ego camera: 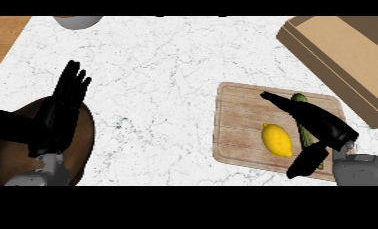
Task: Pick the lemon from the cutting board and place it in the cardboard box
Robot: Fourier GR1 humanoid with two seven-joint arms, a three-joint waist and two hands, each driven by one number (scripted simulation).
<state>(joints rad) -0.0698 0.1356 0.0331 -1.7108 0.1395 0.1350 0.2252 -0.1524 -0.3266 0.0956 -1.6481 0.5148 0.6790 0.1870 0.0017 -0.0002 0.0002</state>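
**Right hand open over board, lemon not yet grasped**

Head view:
- Lemon (277, 139) lies on the cutting board (240, 123), at roughly 4 o'clock in the view. Untouched as far as I can see; a sliver of board shows between it and the hand.
- Right hand (325, 128) comes in from 5 o'clock, spread wide: long fingers point toward 11 o'clock, passing above the lemon, beyond its far end, thumb hangs down toward 6 o'clock below it. Holding nothing. My read: it's lined up to bracket the lemon between fingers and thumb, so this is pre-grasp.
- A green vegetable (301, 118) sits on the board just right of the lemon, mostly under the hand. Judgement: closing could catch it too, since it's so near.
- Cardboard box (336, 55) at 2 o'clock, near the board's upper right corner, partly cut by the frame edge. Short carry toward 1 o'clock from the lemon once lifted.
- Left hand (63, 108) at 9 o'clock, fingers straight and up, resting over a dark round plate (85, 143). Not involved.
- Grey bowl (76, 21) at 11 o'clock on the counter (162, 73), well apart.
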